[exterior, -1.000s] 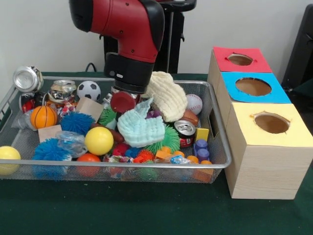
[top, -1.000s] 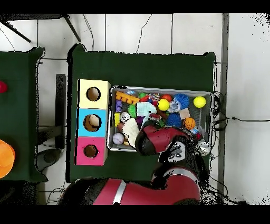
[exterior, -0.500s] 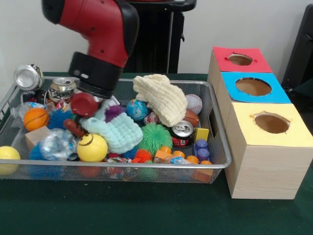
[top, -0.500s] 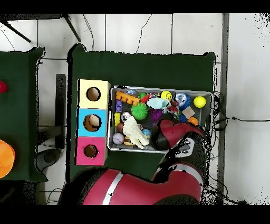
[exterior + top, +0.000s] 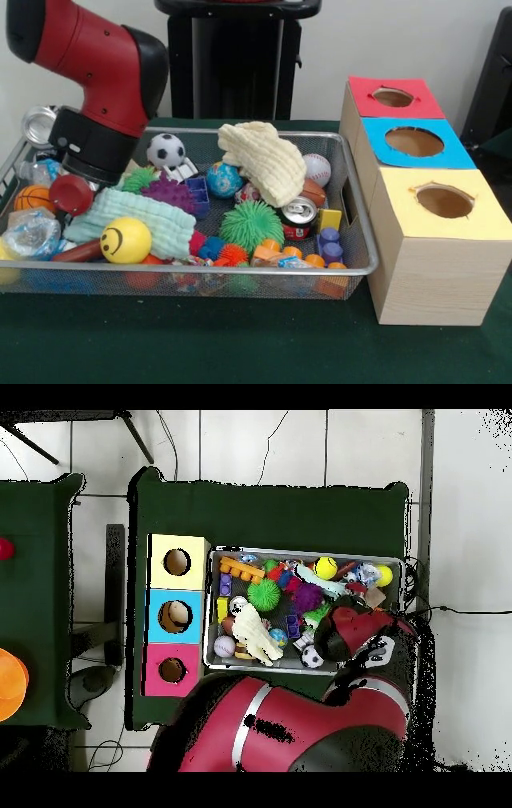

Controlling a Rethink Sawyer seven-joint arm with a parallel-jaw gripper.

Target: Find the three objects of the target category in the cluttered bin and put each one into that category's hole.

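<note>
A wire-mesh bin (image 5: 357, 210) holds mixed clutter. In it are a soccer ball (image 5: 166, 150), a baseball (image 5: 318, 170), a yellow smiley ball (image 5: 126, 239), an orange basketball (image 5: 32, 198), a green spiky ball (image 5: 250, 224), a soda can (image 5: 300, 218), a cream cloth (image 5: 260, 160) and a mint cloth (image 5: 132, 218). The arm's black wrist (image 5: 94, 150) dips into the bin's left end, over the mint cloth. The gripper under it is hidden. From overhead the arm (image 5: 350, 629) covers the bin's right part.
Right of the bin stand three wooden boxes with a red hole (image 5: 393, 97), a blue hole (image 5: 414, 142) and a yellow hole (image 5: 444, 200). A crushed silver can (image 5: 42, 126) sits at the bin's far left corner. Green cloth covers the table.
In the front view the arm has swept left across the bin, pushing the mint cloth and the yellow smiley ball along. The soccer ball and the green spiky ball now show.
</note>
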